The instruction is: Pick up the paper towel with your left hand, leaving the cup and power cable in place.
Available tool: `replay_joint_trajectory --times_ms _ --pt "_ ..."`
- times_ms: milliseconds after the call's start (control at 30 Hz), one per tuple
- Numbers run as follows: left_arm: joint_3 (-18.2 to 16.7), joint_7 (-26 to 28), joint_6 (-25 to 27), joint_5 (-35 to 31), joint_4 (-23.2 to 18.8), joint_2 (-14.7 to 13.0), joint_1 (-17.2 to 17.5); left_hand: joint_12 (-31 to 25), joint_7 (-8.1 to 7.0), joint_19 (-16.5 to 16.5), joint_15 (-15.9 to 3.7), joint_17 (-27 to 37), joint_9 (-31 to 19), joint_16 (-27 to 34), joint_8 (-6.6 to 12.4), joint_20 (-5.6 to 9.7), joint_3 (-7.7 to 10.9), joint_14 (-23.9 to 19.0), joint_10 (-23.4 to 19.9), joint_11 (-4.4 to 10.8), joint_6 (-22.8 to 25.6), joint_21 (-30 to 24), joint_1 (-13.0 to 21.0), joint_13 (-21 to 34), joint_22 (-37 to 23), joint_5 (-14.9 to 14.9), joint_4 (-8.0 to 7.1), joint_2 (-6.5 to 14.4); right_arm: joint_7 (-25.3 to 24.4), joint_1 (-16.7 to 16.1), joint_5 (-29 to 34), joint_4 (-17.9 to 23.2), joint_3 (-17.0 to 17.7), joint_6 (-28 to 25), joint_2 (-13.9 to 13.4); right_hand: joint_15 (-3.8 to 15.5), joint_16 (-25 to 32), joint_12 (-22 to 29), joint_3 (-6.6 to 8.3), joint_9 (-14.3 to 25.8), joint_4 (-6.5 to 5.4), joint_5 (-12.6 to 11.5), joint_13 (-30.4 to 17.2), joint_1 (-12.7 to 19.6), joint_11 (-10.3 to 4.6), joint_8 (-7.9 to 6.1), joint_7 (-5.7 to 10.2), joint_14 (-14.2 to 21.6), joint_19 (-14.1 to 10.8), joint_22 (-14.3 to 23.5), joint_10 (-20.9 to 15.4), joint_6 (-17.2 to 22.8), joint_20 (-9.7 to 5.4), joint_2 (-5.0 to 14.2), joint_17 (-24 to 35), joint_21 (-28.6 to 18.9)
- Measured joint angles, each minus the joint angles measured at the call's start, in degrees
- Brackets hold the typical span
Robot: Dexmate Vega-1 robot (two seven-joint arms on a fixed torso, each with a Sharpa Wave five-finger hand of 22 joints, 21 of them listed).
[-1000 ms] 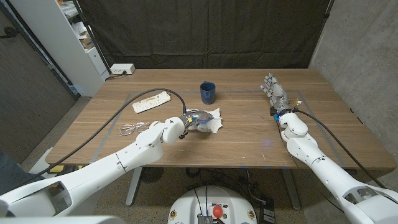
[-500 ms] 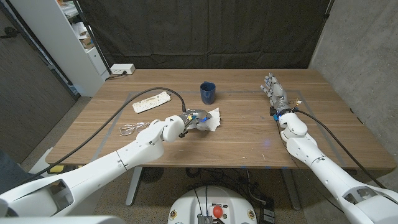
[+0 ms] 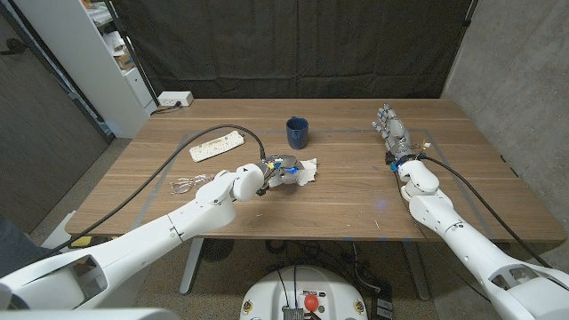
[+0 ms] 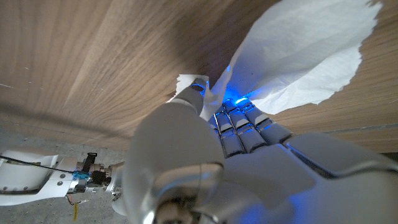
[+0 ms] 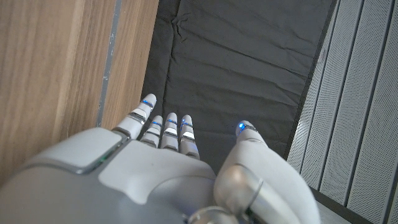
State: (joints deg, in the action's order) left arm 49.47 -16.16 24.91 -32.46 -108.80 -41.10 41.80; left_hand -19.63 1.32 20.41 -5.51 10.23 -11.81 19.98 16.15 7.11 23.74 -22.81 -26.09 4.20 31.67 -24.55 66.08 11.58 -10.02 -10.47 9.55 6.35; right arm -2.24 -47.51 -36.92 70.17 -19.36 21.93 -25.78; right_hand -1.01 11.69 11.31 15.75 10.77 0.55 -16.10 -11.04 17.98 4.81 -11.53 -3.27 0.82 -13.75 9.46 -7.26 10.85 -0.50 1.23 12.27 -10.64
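Observation:
A white paper towel is pinched in my left hand near the table's middle. In the left wrist view the paper towel fans out from between the thumb and fingers, hanging over the wood. A dark blue cup stands upright just behind the towel. A white strip with brown spots lies at the left. My right hand stands at the right of the table, fingers straight and apart, holding nothing; in its wrist view the right hand is beside the table edge.
Clear glasses lie on the table left of my left forearm. A white shelf stands at the back left with a white box near it. A dark curtain hangs behind the table.
The left hand has closed on the towel and drawn it slightly toward me; the towel looks more bunched and smaller. The right arm has not moved.

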Motion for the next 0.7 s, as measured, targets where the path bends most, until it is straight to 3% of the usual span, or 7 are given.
replay_joint_trajectory --times_ms 200,367,467,633,700 --pt "0.1 0.0 1.0 0.3 -0.6 0.0 -0.3 0.0 -0.10 0.0 -0.42 0.0 0.1 1.1 0.11 0.02 0.13 -0.6 -1.4 0.63 0.9 -2.2 0.0 0.0 0.0 0.0 -0.14 0.0 0.2 0.0 -0.1 0.0 0.0 0.0 0.0 0.00 0.0 0.0 -0.24 0.0 0.24 0.0 0.0 0.0 0.00 0.00 0.21 0.0 0.0 0.0 0.0 0.2 0.00 0.00 0.0 0.0" --pt "0.4 0.0 2.3 0.3 -1.1 0.0 -0.5 0.0 -0.28 1.5 -1.00 0.0 0.1 1.0 0.49 1.36 0.36 -2.9 -3.9 1.03 1.1 -2.6 0.0 0.0 0.0 0.0 -0.38 0.0 0.3 0.0 -0.3 0.0 0.1 0.0 -0.1 0.32 0.0 0.0 -0.24 0.0 0.24 0.0 0.0 0.0 0.00 0.00 0.21 0.3 0.0 0.0 0.0 0.2 0.00 0.00 0.0 0.0" --pt "0.4 0.0 3.2 0.3 -1.6 -0.2 -0.6 -0.1 -0.28 4.7 -1.19 0.0 0.1 0.8 0.49 1.33 0.36 -6.0 -6.2 0.83 1.1 -2.6 0.0 1.7 0.0 0.0 -0.38 0.0 0.3 -0.1 -0.3 0.0 0.2 0.1 -0.1 0.32 0.0 0.0 -0.24 0.0 0.24 0.0 0.0 0.0 0.00 0.00 0.21 0.3 0.0 0.0 0.0 0.2 0.00 0.00 0.0 0.0" --pt "0.5 0.0 4.9 0.3 -2.3 -0.4 -0.7 -0.5 -0.20 6.1 -1.46 0.0 0.1 0.8 0.49 1.07 0.36 -7.6 -6.6 0.28 1.0 -2.6 -0.3 2.5 0.0 0.0 -0.38 0.3 0.3 -0.5 -0.4 0.5 0.4 0.3 -0.2 0.32 0.0 0.0 -0.24 0.0 0.24 0.0 0.0 0.0 0.00 0.00 0.21 0.3 0.0 0.0 0.0 0.2 0.00 0.00 0.0 0.0" --pt "0.5 0.1 5.2 0.3 -2.9 -0.6 -0.7 -0.6 0.02 8.8 -1.55 0.0 0.1 0.7 0.58 1.03 0.36 -10.3 -7.0 -0.12 1.2 -2.6 -0.3 2.4 0.0 0.0 -0.38 0.3 0.2 -0.6 -0.4 0.7 0.4 0.3 -0.3 0.32 0.0 0.0 -0.24 0.0 0.24 0.0 0.0 0.0 0.00 0.00 0.21 0.3 0.0 0.0 0.0 0.2 0.00 0.00 0.0 0.0"
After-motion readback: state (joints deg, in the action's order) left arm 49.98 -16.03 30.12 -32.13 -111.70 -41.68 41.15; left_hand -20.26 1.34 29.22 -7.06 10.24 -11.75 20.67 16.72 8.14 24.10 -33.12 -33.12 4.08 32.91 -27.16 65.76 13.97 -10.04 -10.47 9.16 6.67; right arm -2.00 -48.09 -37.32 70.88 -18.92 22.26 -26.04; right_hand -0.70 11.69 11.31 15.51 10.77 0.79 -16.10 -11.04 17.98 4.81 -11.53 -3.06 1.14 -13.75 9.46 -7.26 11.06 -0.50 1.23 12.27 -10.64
